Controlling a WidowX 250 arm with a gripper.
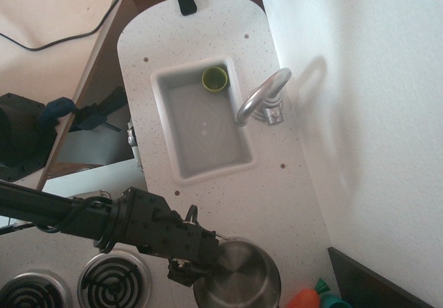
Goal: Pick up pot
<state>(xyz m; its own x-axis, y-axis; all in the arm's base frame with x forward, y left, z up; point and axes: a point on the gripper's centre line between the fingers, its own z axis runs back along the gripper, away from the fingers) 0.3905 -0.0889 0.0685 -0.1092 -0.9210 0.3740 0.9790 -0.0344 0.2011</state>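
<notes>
The pot (243, 280), round shiny stainless steel, sits at the bottom edge of the view on the white counter, right of the stove burners. My black gripper (206, 264) comes in from the left and its fingers meet the pot's left rim, where the thin wire handle (223, 238) starts. The jaws look closed on the rim, though the fingertips are partly hidden by the gripper body. The pot looks slightly larger and tilted, as if raised a little. A small yellow-green cup (214, 79) stands in the far corner of the sink.
The white sink (160, 114) lies in the middle of the counter with a curved metal faucet (261, 96) on its right. Two coil burners (114, 280) are at the bottom left. Orange and teal objects (306, 299) lie just right of the pot. A wall runs along the right.
</notes>
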